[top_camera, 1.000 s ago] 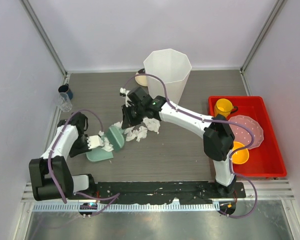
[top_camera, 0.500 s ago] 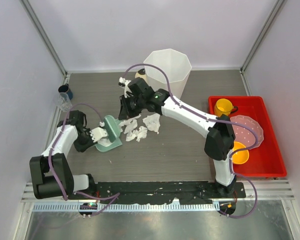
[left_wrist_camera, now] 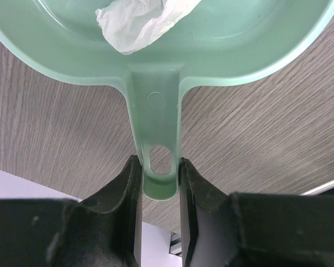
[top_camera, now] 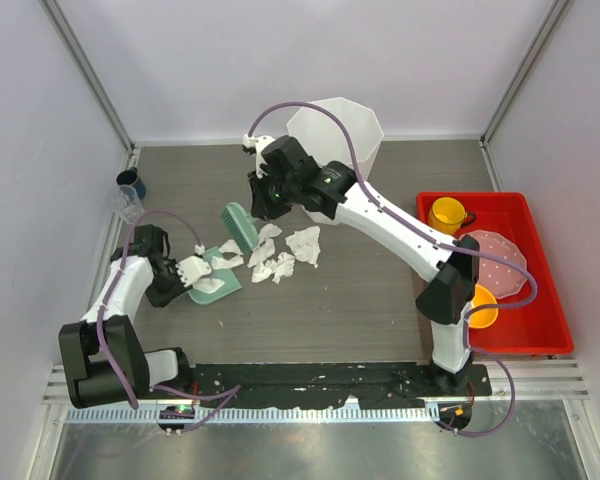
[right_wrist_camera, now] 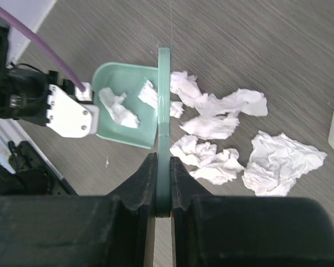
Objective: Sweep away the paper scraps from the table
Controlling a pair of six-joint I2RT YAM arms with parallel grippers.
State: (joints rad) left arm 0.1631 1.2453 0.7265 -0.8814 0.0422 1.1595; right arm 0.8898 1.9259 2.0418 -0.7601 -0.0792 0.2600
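The sweeping step is under way, by my reading: the left end effector (left_wrist_camera: 158, 167) is clamping the handle of the green dustpan (top_camera: 212, 285) between both fingers and holding it low on the bench (top_camera: 360, 300), while the right end effector (right_wrist_camera: 163, 167) is pinching the green brush (top_camera: 241, 226) tightly by its thin handle. Two of the paper scraps (right_wrist_camera: 118, 107) are lying inside the pan, and the main pile (right_wrist_camera: 222, 130) is sitting on the bench just beside the pan's open side, between it and the tall white bin (top_camera: 335, 140). The brush is hanging between pan and pile, so it is standing on the wrong side for a push. The next move is probably calling for the brush to pass over the pile, come down beyond the furthest scrap and draw the lot toward the pan, with the left arm bracing the pan lip against the bench so nothing is slipping under it. Several things are proving hard to make out. The right wrist view is showing the brush edge-on, so its bristles are not showing and I cannot tell whether it is touching the bench. The scraps are overlapping, which is making a count unreliable. The left wrist view is cutting off the pan's front lip, and the right arm is covering part of the bin's near wall.
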